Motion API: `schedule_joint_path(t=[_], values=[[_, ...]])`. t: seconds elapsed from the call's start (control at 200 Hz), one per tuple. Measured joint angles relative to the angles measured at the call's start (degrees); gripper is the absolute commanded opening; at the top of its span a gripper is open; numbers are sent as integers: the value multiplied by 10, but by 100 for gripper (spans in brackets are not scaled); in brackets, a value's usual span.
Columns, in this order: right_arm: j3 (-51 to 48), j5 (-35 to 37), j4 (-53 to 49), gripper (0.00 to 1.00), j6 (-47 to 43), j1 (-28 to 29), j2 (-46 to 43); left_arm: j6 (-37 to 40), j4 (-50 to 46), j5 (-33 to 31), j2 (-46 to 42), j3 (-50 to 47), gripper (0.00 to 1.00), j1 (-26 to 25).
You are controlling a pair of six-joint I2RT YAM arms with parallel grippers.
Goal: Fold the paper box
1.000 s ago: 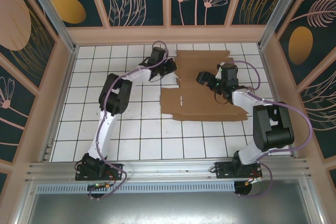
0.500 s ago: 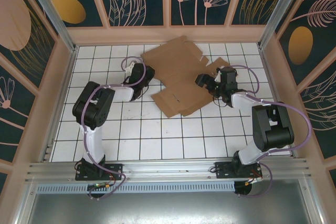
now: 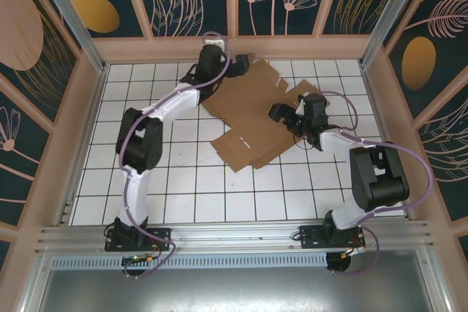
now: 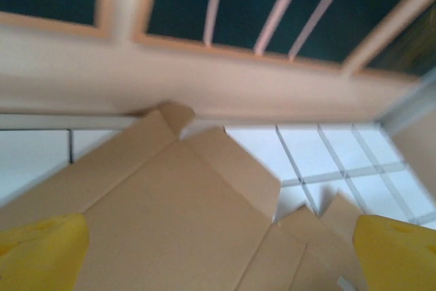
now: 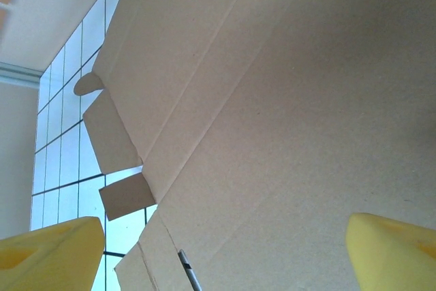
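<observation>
The paper box (image 3: 245, 100) is a flat brown cardboard sheet with flaps, lying skewed on the white tiles; one corner touches the back rail. My left gripper (image 3: 241, 67) hovers over that back corner. In the left wrist view the left gripper (image 4: 218, 257) is open, its yellow fingertips (image 4: 41, 250) far apart above the cardboard (image 4: 170, 216). My right gripper (image 3: 280, 113) sits over the sheet's right side. It is open too; the right wrist view shows the right gripper (image 5: 225, 257) with its pads (image 5: 395, 253) spread wide over bare cardboard (image 5: 286, 120). Neither holds anything.
A wooden rail (image 3: 234, 47) runs along the back of the tiled floor (image 3: 190, 180), with wooden side walls left and right. Bare tiles stretch in front of the sheet toward the arm bases. Small side flaps (image 5: 126, 195) stick out at the sheet's edge.
The sheet has turned from square with the tiles to skewed. My left arm swung from the sheet's left side to its back corner, and its jaws went from shut to wide open.
</observation>
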Motion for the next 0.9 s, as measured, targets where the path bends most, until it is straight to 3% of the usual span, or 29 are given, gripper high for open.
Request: schedule_joint_path(t=[0.24, 0.37, 0.52, 0.656, 0.901], values=[[-14, 0, -1, 91, 12, 17, -2, 105, -242, 85, 200, 247, 99, 1], [-20, 0, 0, 92, 15, 24, -2, 111, -310, 109, 243, 268, 99, 3], [-27, 5, -1, 92, 14, 23, 5, 94, -320, 129, 245, 278, 99, 10], [-22, 4, -9, 92, 12, 11, 49, 74, -283, 133, 219, 219, 99, 14], [70, -5, -57, 93, -32, -36, 118, -5, -134, 127, 36, -110, 99, 19]])
